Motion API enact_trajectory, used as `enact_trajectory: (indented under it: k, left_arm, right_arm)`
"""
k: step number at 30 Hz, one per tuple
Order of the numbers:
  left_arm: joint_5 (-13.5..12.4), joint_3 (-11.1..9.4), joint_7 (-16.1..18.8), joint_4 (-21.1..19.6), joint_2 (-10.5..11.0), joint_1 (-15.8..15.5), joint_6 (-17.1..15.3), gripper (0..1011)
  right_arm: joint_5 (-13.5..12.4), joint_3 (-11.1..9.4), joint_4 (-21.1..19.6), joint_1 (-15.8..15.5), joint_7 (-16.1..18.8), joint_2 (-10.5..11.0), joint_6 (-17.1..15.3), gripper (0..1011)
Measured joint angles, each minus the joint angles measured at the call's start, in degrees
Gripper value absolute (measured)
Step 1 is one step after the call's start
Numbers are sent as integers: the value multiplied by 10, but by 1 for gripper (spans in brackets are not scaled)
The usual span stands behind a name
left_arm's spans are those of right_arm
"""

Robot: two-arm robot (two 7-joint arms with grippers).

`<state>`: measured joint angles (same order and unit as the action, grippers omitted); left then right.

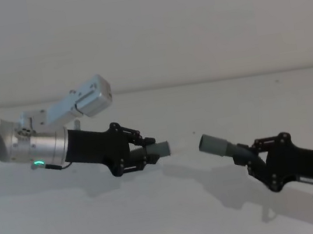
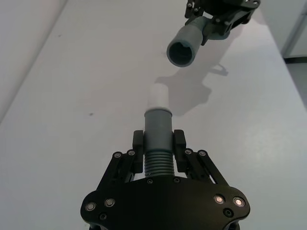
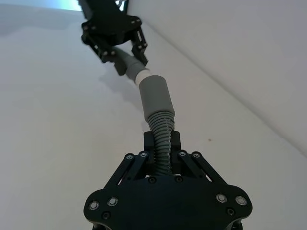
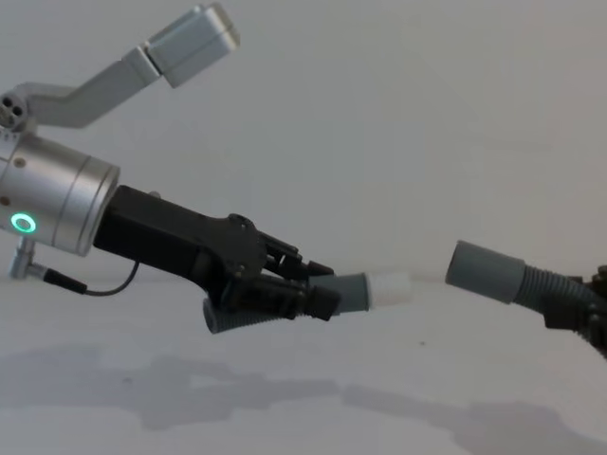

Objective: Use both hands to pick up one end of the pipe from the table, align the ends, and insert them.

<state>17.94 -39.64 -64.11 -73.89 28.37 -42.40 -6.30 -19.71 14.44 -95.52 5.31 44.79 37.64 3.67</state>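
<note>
**Holding both hose pieces clear of the table, ends facing, not joined**

Noted a plain white table (image 1: 160, 222) under everything, carrying soft shadows of both arms.

Found the left gripper (image 1: 150, 151) reaching in from the left on a silver wrist (image 4: 57, 213) with a green ring (image 4: 21, 224) glowing. Fingers pinched tight on the narrow cuff of the short hose piece (image 2: 158, 163), just ahead of its ribs. Saw the other, curved end of that piece poking out below the fingers in the chest view.

Found the right gripper (image 1: 246, 155) coming in from the right, lower in the head view. Fingers clamped on the ribs of the longer hose piece (image 3: 161, 125), a little behind its socket cuff (image 1: 213, 144).

Checked the ends: the pale tip (image 4: 391, 287) of the narrow cuff points at the open mouth of the socket cuff. Near, apart, a clear gap between. Socket cuff sitting slightly higher than the tip in the chest view, and off the tip's line in the left wrist view.
</note>
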Motion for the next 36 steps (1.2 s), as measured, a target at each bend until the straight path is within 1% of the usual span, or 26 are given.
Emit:
enact_trajectory:
  k: [4,9,15,21,25,31,36]
  left_arm:
    - [8,-4,-21,4,4,-8,-2,349]
    - [16,-6,-36,7,7,-15,-3,349]
    - [25,-9,-51,12,7,-21,-3,349]
    - [32,-15,-65,21,5,-27,-2,349]
    - [36,-19,-73,28,2,-31,-1,349]
    - [39,-26,-82,39,-2,-37,2,349]
    - [40,-31,-88,48,-6,-41,5,349]
  right_arm:
    - [-6,6,5,4,22,13,8,157]
    - [-7,12,9,7,37,22,14,157]
    - [-5,16,11,8,40,29,18,157]
    - [5,19,12,8,24,27,21,157]
    - [17,21,13,7,0,20,23,157]
    - [31,25,16,10,-26,11,26,157]
    - [38,29,19,11,-37,8,29,157]
